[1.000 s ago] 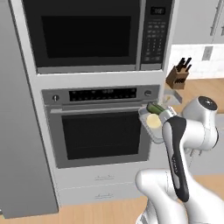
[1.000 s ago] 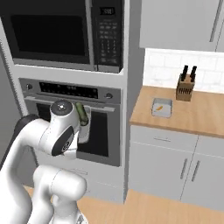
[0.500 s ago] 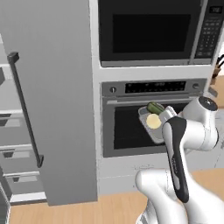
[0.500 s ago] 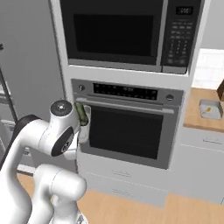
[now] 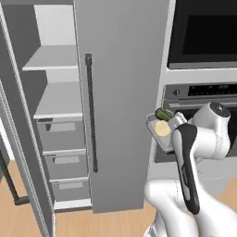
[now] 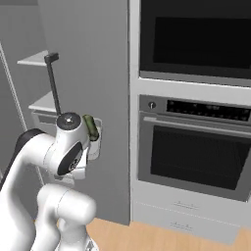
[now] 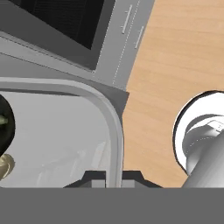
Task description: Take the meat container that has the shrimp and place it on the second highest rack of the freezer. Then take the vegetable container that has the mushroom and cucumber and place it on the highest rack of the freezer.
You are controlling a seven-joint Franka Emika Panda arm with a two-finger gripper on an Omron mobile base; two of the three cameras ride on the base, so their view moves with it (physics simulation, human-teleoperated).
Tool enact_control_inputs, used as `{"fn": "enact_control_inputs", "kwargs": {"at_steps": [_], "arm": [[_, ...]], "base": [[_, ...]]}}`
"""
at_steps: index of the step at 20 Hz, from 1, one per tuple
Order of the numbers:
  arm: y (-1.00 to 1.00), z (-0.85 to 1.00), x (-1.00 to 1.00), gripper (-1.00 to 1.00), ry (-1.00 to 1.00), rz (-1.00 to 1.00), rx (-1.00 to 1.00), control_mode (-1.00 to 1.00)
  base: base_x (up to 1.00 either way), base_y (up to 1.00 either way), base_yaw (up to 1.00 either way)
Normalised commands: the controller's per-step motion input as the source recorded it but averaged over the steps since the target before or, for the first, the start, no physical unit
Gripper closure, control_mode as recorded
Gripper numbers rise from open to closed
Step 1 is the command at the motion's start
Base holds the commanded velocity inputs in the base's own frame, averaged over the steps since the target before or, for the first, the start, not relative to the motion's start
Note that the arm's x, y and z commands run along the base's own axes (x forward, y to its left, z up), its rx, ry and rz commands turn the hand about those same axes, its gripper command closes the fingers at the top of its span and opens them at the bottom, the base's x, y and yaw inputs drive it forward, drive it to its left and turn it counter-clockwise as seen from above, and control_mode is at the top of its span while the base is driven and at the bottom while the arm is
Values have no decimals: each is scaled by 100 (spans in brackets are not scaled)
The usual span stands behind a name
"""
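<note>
Two tall units filled the wall ahead: the grey freezer (image 5: 121, 92) on the left and, beside it on the right, a stack holding a microwave (image 6: 195, 39) above a wall oven (image 6: 194, 149). One freezer door stood shut facing the robot, a long dark vertical handle (image 5: 91, 113) running down it. Left of that door the freezer interior lay open, with an upper rack (image 5: 50, 59) and a second rack (image 5: 56, 99) below it, then three drawers (image 5: 60, 134) stacked underneath. Another door (image 5: 24, 139) swung out toward the camera at the far left edge. Below the oven sat a pale drawer front (image 6: 184, 218), and light wood floor (image 5: 120, 224) ran along the bottom.

The white arm (image 5: 203, 139) was raised in front of the seam between freezer and oven. Its gripper (image 7: 110, 177) was clenched on the rim of the vegetable container (image 5: 162, 128), a clear tray with rounded corners held up at about the level of the oven's control panel, well apart from the open racks. Inside the tray a dark green cucumber (image 5: 163, 114) lay along the upper edge, with a pale mushroom (image 5: 161, 128) just below it. From the hand camera the tray's curved rim (image 7: 114, 127) ran down between the fingers, and both vegetables showed at the left edge.
</note>
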Motion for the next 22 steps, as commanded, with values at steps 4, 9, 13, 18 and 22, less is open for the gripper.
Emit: {"fn": "enact_control_inputs", "kwargs": {"at_steps": [4,9,13,18,22], "arm": [[0,0,0,100,0,0,0,100],[0,0,0,100,0,0,0,100],[0,0,0,100,0,0,0,100],[0,0,0,100,0,0,0,100],[0,0,0,100,0,0,0,100]], "base": [[0,92,0],[0,82,0],[6,16,2],[21,0,7],[28,10,4]]}}
